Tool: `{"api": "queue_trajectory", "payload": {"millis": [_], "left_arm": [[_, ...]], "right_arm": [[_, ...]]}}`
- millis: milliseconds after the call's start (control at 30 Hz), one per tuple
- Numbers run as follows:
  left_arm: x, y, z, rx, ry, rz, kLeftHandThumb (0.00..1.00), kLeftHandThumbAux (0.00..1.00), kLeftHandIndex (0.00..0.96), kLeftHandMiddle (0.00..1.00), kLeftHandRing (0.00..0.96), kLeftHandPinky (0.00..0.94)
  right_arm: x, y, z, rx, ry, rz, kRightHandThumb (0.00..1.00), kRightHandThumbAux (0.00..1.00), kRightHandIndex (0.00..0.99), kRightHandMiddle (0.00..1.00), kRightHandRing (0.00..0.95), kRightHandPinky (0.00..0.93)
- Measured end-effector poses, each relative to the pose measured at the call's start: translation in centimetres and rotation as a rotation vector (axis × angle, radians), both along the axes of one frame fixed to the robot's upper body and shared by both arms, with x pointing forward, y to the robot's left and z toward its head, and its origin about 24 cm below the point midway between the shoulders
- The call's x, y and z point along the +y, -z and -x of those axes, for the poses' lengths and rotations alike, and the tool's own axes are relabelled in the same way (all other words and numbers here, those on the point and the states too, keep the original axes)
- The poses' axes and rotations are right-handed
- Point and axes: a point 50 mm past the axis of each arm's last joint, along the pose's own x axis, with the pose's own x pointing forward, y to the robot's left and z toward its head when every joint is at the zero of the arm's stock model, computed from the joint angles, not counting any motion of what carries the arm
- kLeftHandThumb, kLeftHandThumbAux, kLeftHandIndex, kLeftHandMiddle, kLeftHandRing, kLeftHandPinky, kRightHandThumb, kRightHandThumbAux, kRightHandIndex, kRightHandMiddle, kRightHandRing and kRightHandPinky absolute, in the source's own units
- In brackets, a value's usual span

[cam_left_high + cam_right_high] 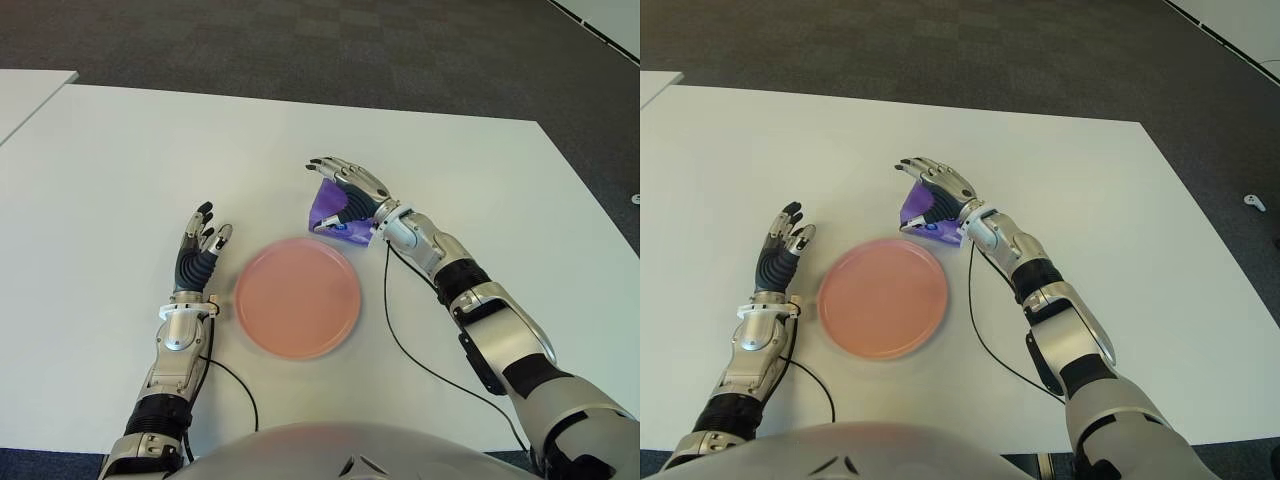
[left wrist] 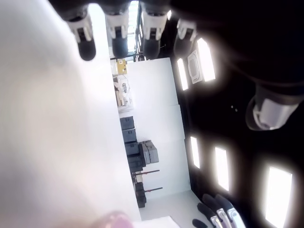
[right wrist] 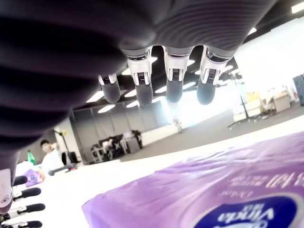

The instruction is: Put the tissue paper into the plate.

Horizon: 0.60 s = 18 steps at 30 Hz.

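Observation:
A purple tissue pack (image 1: pixel 328 210) lies on the white table (image 1: pixel 120 170) just beyond the right rim of the pink plate (image 1: pixel 297 296). My right hand (image 1: pixel 350 185) is over the pack, its fingers (image 3: pixel 173 80) stretched out above the purple wrapper (image 3: pixel 213 194) without closing on it. The thumb hangs over the pack. My left hand (image 1: pixel 200 245) shows left of the plate, fingers spread and holding nothing. Nothing lies in the plate.
Black cables (image 1: pixel 400 335) trail across the table from both wrists toward my body. The table's far edge meets dark carpet (image 1: pixel 300 40). A second white table's corner (image 1: pixel 25 95) shows at the far left. A person (image 3: pixel 46 154) sits far off in the room.

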Motion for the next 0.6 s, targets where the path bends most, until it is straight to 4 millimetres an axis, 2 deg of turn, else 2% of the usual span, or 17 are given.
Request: {"api": "queue_trajectory", "payload": {"millis": [600], "left_arm": [[0.0,0.0,0.0,0.0,-0.001,0.001,0.0,0.419,0.0,0.0,0.0,0.0]], "right_arm": [[-1.1,-0.5,-0.3,0.047,0.011,-0.001,0.032,0.486,0.0,0.0,0.0,0.0]]}}
